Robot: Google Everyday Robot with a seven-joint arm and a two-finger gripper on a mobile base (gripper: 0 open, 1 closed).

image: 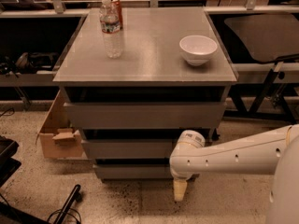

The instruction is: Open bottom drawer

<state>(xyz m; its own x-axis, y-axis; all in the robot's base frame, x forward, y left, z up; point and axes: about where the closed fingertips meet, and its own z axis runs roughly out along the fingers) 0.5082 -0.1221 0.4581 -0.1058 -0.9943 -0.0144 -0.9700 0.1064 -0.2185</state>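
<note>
My jaws hang low before the right end of the bottom drawer [133, 171]. My arm [233, 155] hides that end of its front and runs off the right edge. On the worktop [154, 50], a red can [119, 10] is mostly hidden behind the water bottle [111, 29], whose label is too blurred to read. The cabinet [140, 115] covers part of the cardboard box [58, 141].
</note>
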